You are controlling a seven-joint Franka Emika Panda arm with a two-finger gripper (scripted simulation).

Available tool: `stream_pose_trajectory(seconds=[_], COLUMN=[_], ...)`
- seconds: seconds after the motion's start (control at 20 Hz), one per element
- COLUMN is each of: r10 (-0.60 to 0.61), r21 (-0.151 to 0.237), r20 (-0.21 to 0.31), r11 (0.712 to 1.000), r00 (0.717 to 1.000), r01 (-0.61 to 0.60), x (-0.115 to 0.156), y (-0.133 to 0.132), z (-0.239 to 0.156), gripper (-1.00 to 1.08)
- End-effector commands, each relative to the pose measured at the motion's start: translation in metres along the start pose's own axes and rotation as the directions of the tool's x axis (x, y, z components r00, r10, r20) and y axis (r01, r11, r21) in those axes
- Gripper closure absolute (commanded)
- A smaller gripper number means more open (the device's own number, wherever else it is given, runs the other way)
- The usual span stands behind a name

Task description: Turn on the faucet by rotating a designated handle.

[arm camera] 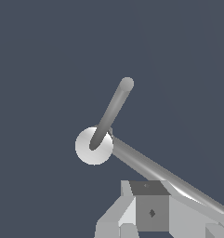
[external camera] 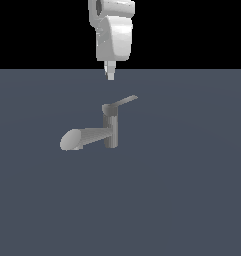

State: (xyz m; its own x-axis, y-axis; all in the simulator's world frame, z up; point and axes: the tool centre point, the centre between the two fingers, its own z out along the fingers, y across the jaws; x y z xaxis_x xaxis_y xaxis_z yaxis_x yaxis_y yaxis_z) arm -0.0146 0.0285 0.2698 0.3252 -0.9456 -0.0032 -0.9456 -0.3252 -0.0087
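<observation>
Handle point(external camera: 125, 101) slanting toward exterior view's right, spout leftward

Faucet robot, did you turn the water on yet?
Not yet. Done: the pincer has been brought above the faucet, hanging clear of it. In hand: nothing; it touches neither the post nor the handle, which sticks out toward the exterior view's right. Left: come down to the handle and push it round.

A small grey faucet point(external camera: 110, 126) is seen standing upright, its thick tapered spout stretched toward the exterior view's left and closed off by a pale oval end. The handle point(external camera: 126, 101), a thin flat grey blade, is angled up from the post's cap toward the exterior view's right.
</observation>
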Motion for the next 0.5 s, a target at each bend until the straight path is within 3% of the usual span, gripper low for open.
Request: stream_pose_trajectory(seconds=[0.0,0.45], r10=[0.066,0.301], r21=[-0.001,-0.005], r20=[-0.001,-0.006], r11=[0.998,0.954], r00=[0.998,0.954], r01=[-0.066,-0.301], x=[0.012,0.059], y=[-0.009,-0.034], z=[0.012,0.056], gripper=[1.08,1.08])
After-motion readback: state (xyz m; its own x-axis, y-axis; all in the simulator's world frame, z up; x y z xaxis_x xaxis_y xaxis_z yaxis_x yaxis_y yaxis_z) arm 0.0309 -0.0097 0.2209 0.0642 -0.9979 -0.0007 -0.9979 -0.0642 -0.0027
